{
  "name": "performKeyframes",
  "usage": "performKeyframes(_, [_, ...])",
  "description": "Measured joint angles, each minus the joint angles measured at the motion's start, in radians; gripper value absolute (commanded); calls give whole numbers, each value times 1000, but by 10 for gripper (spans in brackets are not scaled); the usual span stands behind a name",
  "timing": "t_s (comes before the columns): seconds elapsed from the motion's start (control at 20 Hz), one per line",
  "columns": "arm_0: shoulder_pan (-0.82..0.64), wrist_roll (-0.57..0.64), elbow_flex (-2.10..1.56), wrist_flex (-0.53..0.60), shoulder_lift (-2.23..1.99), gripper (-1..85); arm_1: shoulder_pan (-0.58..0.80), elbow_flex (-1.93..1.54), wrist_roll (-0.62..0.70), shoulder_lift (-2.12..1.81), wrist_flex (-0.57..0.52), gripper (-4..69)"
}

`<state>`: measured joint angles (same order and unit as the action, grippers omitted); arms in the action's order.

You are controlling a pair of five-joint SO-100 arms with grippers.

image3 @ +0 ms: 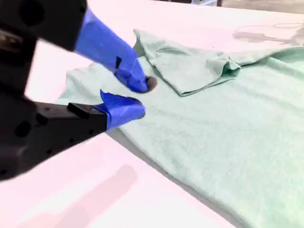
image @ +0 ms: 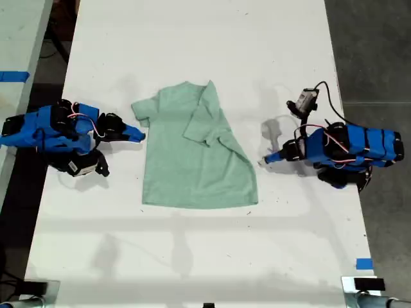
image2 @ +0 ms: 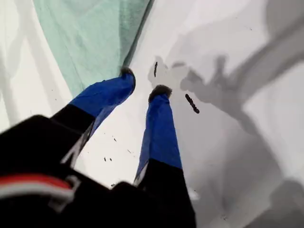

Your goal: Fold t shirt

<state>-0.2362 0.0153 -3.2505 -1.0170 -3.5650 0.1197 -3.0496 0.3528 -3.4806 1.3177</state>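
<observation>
The pale mint-green t shirt (image: 192, 160) lies on the white table (image: 192, 51), neck toward the far edge. Its side on the exterior view's right is folded over the body, sleeve on top. The other sleeve lies spread out. My first gripper (image: 268, 159) (image2: 144, 81) is open and empty, low over bare table just off the t shirt (image2: 90, 38) hem edge on the exterior view's right. My second gripper (image: 138, 135) (image3: 137, 97) hovers at the spread sleeve of the t shirt (image3: 228, 133) on the exterior view's left, jaws slightly apart with nothing between them.
A black cable with a small module (image: 308, 99) loops above the first arm. Blue tape (image: 364, 263) marks the table's near corner on the exterior view's right. A second table with blue tape (image: 13, 76) stands at the exterior view's left; dark floor lies past the right edge.
</observation>
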Motion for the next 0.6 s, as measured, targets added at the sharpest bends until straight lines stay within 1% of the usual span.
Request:
performKeyframes(0.05, [31,8,0,0,-9,129,0,0,17,0,0,101])
performKeyframes(0.1, [77,-15,0,0,-12,129,0,0,40,0,0,100])
performKeyframes(0.15, [126,-46,0,0,-14,129,2,0,91,0,0,98])
performKeyframes(0.2, [176,-48,0,0,-14,129,2,0,160,0,0,95])
performKeyframes(0.3, [284,-48,0,0,-14,129,-9,0,239,0,0,89])
performKeyframes(0.4, [371,-48,0,0,-14,129,-6,0,354,0,2,80])
performKeyframes(0.45, [403,-48,0,0,-14,129,-14,0,377,0,3,77])
performKeyframes(0.6, [497,-48,0,0,-14,129,-15,0,388,0,3,73])
